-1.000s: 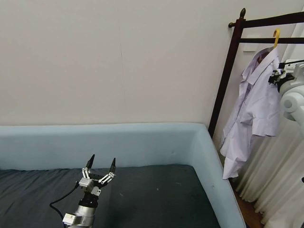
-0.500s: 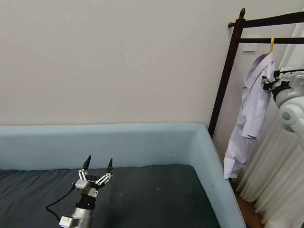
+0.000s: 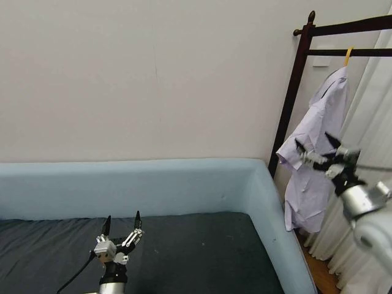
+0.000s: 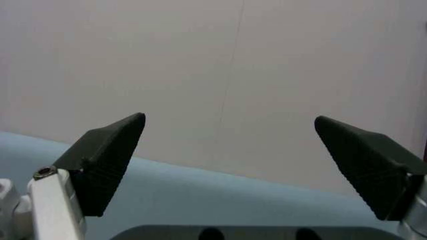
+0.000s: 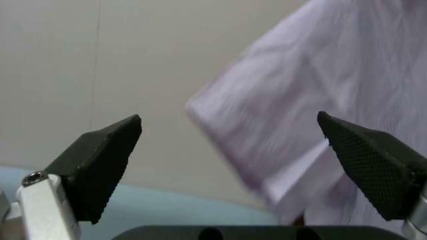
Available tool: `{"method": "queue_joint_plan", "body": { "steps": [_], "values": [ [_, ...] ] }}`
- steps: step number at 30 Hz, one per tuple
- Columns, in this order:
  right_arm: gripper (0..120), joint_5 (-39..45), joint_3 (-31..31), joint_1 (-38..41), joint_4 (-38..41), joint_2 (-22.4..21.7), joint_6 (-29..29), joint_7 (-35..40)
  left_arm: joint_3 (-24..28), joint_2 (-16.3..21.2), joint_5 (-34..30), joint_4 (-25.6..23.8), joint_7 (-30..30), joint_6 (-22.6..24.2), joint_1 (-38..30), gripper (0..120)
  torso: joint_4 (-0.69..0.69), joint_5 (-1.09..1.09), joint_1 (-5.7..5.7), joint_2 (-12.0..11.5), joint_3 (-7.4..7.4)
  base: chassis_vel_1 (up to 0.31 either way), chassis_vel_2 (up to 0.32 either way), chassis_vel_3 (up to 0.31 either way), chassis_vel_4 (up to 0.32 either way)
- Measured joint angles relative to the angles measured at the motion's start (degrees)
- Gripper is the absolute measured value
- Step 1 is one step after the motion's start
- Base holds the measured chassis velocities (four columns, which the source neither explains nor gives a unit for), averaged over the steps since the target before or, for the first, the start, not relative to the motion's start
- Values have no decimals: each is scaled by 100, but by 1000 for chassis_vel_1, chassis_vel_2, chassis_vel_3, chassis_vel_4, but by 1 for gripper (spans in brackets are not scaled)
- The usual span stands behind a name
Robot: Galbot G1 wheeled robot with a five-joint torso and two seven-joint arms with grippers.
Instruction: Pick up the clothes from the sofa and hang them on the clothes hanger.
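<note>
Hanging by a yellow hanger (image 3: 348, 55) on the dark wooden rack (image 3: 293, 92), just right of the blue sofa (image 3: 184, 184): a pale lilac shirt (image 3: 321, 122), short-sleeved and lightly creased. Running lengthwise top to bottom, collar up at the hook, hem pointing at the floor, one sleeve jutting toward the wall. Hovering at that sleeve, fingers spread wide and pinching nothing: right gripper (image 3: 314, 144). Idling low over the dark seat cushion (image 3: 202, 251), likewise splayed: left gripper (image 3: 122, 217).
</note>
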Motion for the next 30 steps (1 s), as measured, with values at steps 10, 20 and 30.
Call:
{"method": "queue_joint_plan", "body": {
  "steps": [10, 20, 30],
  "values": [
    [100, -1828, 6, -1560, 134, 2016, 556, -381, 72, -609, 318, -38, -211, -242, 849, 100, 2, 0, -1, 0, 0, 0, 0, 0, 0],
    [100, -2053, -45, -2096, 87, 2447, 880, -486, 50, -563, 417, -338, -381, -113, 1120, 100, 1, 0, 0, 0, 0, 0, 0, 0, 0],
    [100, -2026, -57, -2073, 87, 2425, 879, -467, 52, -553, 403, -340, -380, -105, 1113, 100, 2, 0, 1, -1, 1, 0, 0, 0, 0]
  ]
}}
